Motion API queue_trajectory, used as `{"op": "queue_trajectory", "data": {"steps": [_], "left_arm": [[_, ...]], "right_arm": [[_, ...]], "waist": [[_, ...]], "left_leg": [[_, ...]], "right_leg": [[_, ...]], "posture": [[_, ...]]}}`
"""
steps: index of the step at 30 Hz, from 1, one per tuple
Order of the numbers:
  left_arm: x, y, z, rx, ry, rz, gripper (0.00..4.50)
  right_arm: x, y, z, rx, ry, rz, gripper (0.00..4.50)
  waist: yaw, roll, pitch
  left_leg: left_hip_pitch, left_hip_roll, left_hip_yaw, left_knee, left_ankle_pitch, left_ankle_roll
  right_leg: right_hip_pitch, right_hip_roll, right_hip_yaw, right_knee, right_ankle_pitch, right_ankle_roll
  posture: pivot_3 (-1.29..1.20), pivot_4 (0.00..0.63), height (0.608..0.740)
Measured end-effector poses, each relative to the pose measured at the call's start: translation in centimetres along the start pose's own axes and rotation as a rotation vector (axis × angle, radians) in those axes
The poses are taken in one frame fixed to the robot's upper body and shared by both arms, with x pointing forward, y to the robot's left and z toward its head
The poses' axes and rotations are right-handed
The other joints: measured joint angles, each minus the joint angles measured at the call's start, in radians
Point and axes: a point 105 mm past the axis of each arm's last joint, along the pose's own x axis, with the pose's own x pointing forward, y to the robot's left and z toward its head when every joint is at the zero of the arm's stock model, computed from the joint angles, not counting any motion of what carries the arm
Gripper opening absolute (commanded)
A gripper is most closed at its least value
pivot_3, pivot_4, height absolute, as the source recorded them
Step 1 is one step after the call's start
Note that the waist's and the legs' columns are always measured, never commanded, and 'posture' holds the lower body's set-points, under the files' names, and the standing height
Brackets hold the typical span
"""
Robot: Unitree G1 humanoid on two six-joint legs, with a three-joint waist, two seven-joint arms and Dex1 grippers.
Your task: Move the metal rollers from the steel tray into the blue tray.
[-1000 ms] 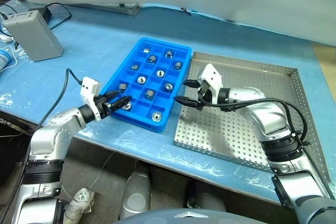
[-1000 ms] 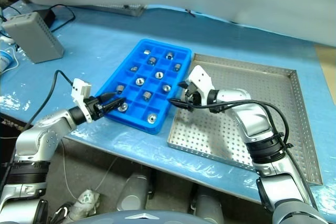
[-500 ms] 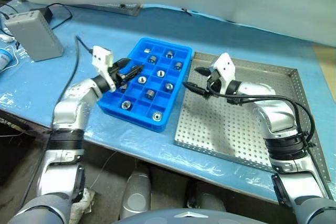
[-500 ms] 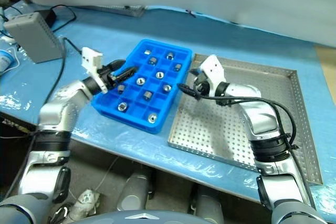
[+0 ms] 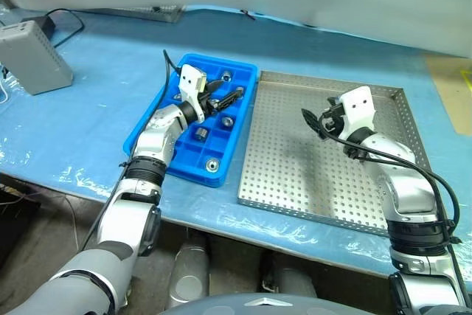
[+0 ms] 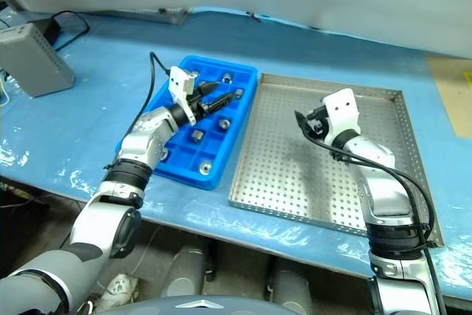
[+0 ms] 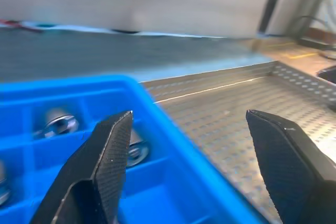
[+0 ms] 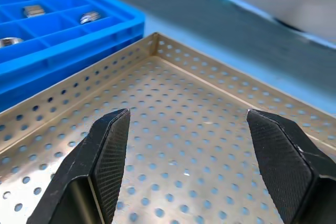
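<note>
Since a second earlier, the left gripper [image 5: 230, 97] had swung from the blue tray's [image 5: 151, 134] near corner to over its far cells, jaws spread, empty, hiding some. The right gripper [image 5: 313, 119] had retreated over the bare steel tray [image 5: 295, 175], jaws spread. Metal rollers [image 5: 212, 164] sat in the blue tray's compartments.

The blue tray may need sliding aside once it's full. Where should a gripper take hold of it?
Take the blue tray by its near short wall, coming from the robot's side: that thin upright rim lets the fingers straddle it, one inside a compartment, one outside. Its right long side sits close beside the steel tray, likely leaving little room.
</note>
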Motion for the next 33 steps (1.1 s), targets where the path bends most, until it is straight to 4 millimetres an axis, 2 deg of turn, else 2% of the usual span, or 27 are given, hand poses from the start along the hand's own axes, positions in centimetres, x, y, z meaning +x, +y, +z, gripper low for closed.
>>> {"op": "queue_trajectory", "data": {"steps": [11, 25, 33], "left_arm": [[1.0, -1.9, -0.8, -0.017, -0.01, -0.064, 3.64], [0.4, -1.1, 1.1, 0.02, -0.059, -0.069, 3.64], [1.0, -1.3, 1.8, 0.03, -0.065, -0.104, 3.64]], "right_arm": [[0.0, -1.2, 0.7, -0.027, -0.007, -0.069, 3.67], [-0.7, -2.7, 1.1, -0.034, -0.004, -0.116, 3.67], [-1.7, -2.9, 0.1, -0.01, 0.033, -0.148, 3.67]], "waist": [[-0.01, 0.0, 0.0], [-0.016, 0.0, 0.0], [-0.035, 0.0, 0.0]], "left_leg": [[-0.001, 0.0, 0.0, 0.002, -0.003, 0.006], [0.0, 0.0, 0.001, 0.004, -0.005, 0.008], [0.0, 0.0, 0.001, 0.005, -0.005, 0.009]], "right_leg": [[0.0, 0.0, 0.0, 0.0, 0.0, -0.001], [0.002, 0.0, 0.0, 0.0, 0.0, -0.001], [0.003, -0.001, 0.0, 0.0, 0.0, 0.0]], "posture": [[0.06, 0.15, 0.74], [-0.02, 0.15, 0.74], [-0.05, 0.15, 0.74]]}}
